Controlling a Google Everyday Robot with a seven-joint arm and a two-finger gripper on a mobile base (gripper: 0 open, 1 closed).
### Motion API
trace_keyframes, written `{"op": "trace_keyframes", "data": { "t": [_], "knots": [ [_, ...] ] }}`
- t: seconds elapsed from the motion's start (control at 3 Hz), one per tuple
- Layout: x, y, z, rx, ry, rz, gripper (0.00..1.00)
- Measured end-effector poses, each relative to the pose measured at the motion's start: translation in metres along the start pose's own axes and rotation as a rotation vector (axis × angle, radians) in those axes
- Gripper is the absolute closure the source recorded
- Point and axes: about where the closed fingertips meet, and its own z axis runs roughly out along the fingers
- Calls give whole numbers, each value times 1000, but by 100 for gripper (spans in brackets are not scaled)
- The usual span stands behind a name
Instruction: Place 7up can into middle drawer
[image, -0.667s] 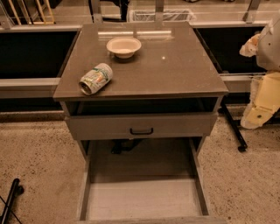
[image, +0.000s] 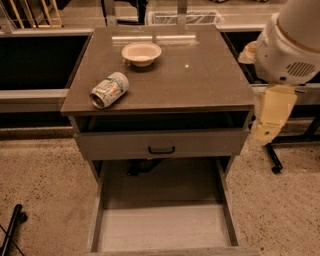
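Observation:
The 7up can (image: 109, 90), white and green with silver ends, lies on its side near the front left of the brown cabinet top (image: 200, 80). The middle drawer (image: 165, 227) is pulled out at the bottom of the view, and its pale grey floor is bare. My gripper (image: 270, 117), a cream part hanging under the white arm housing (image: 292, 45), is at the cabinet's right front corner. It is well to the right of the can, apart from it, and holds nothing that I can see.
A cream round bowl (image: 141, 52) stands at the back of the cabinet top. The grey drawer front with the black handle (image: 161, 149) sits above the open drawer. Dark benches flank the cabinet on both sides. A black stand foot (image: 274, 165) rests on the floor at right.
My arm has moved left and nearer, now beside the cabinet's right front corner. The can, the bowl and the drawers have not moved.

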Motion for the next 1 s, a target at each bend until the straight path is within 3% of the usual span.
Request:
{"op": "trace_keyframes", "data": {
  "t": [0.33,0.67,1.0],
  "knots": [
    [-53,9,15,71,42,-244,0],
    [-75,22,44,64,37,-311,0],
    [-81,21,39,59,33,-343,0]
  ]
}}
